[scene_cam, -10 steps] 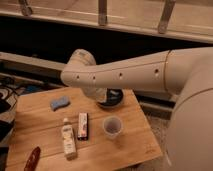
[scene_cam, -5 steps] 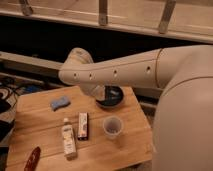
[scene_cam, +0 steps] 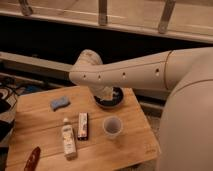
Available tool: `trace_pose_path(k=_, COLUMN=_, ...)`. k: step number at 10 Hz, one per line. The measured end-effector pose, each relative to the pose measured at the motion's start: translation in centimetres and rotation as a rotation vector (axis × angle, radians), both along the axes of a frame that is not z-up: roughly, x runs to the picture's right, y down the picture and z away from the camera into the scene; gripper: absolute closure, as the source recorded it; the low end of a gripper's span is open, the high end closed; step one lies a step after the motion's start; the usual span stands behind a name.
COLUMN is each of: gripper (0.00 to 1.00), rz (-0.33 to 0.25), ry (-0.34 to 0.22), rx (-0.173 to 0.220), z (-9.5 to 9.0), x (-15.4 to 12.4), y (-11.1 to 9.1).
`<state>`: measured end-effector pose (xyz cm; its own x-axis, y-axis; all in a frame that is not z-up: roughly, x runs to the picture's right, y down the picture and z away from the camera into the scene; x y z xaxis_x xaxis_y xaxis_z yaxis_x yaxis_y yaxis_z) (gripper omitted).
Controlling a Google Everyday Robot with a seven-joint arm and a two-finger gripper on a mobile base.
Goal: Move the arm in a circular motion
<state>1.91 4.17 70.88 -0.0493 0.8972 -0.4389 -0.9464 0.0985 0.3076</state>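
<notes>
The large cream-white arm (scene_cam: 130, 72) reaches from the right edge across the wooden table (scene_cam: 35, 125) to a rounded elbow joint (scene_cam: 86, 61) above the table's far side. From the elbow a short segment drops toward a dark bowl (scene_cam: 116, 98). The gripper (scene_cam: 106, 93) hangs at the end of that segment, well above the bowl's left side, mostly hidden by the arm.
On the table lie a blue sponge (scene_cam: 60, 103), a white bottle (scene_cam: 68, 139), a brown and white packet (scene_cam: 83, 125), a clear cup (scene_cam: 112, 127) and a red object (scene_cam: 32, 157) at the front left edge. A railing (scene_cam: 102, 12) runs behind. Dark clutter (scene_cam: 6, 100) sits at the left.
The elbow moved slightly left and up, then back to the right. The wrist end stays over the bowl. The table items have not moved.
</notes>
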Motion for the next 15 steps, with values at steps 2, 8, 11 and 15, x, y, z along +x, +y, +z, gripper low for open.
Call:
trace_pose_path(k=2, gripper=1.00, rz=0.012, ry=0.012, rx=-0.005, z=-0.3, x=0.8, y=0.9)
trace_pose_path(k=8, gripper=1.00, rz=0.045, ry=0.059, rx=-0.032, z=-3.0, x=2.6, y=4.5)
trace_pose_path(k=11, gripper=1.00, rz=0.031, ry=0.063, rx=-0.045, z=-4.6, x=1.4, y=5.6)
trace_pose_path(k=15, gripper=1.00, rz=0.010, ry=0.087, rx=-0.049, z=-3.2, x=-0.6, y=3.6)
